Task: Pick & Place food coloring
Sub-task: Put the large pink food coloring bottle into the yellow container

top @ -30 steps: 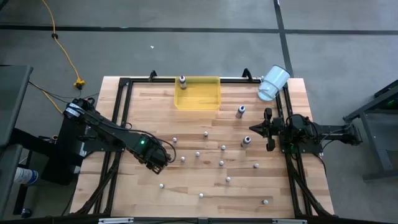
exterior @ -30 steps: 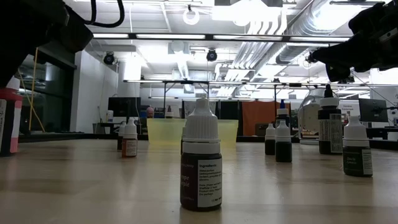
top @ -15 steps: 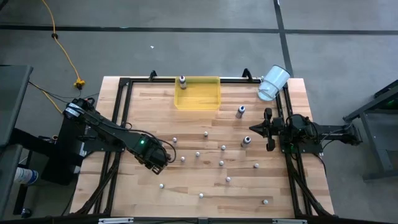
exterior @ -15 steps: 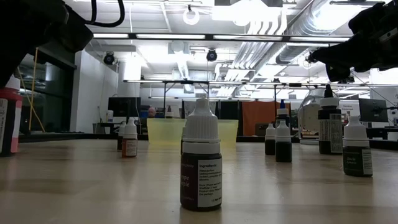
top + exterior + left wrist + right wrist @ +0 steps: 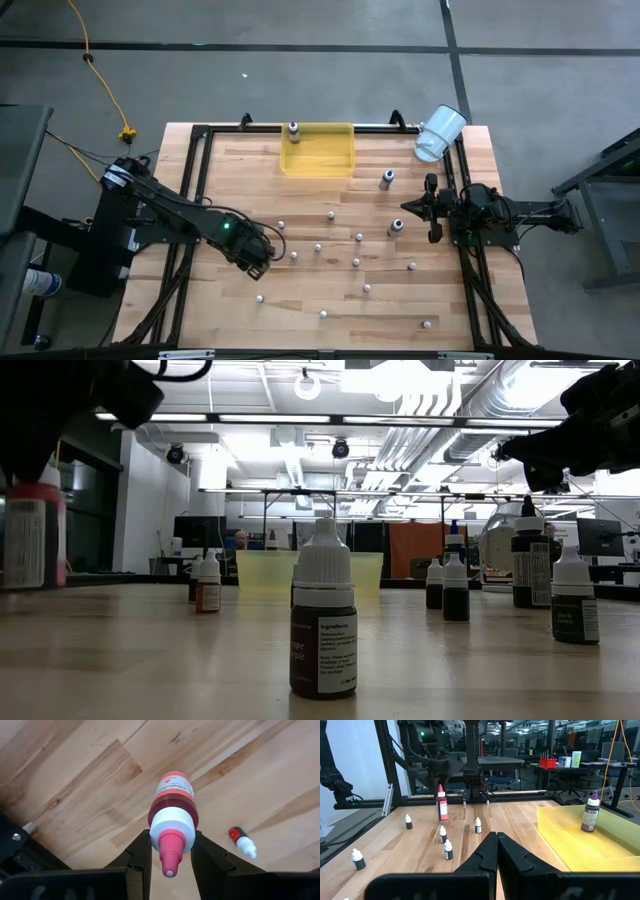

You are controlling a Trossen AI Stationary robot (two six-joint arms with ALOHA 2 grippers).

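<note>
Red bottle (image 5: 170, 818) now lifted off counter (image 5: 300, 310), clamped at neck in left gripper (image 5: 170, 851). Right gripper (image 5: 497, 838) fully closed, empty, waits beside counter's right edge.

Wood table (image 5: 300, 300) w/ bottles (image 5: 357, 263), tray (image 5: 318, 150), cup (image 5: 438, 133).

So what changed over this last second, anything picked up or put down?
The left gripper closed on the red bottle and began lifting it: in the low view the red bottle now sits higher than before, apparently off the table, and the arm has risen. The right gripper stayed shut and parked at the right edge. The yellow tray, the bottle in it and the loose bottles did not move.
</note>
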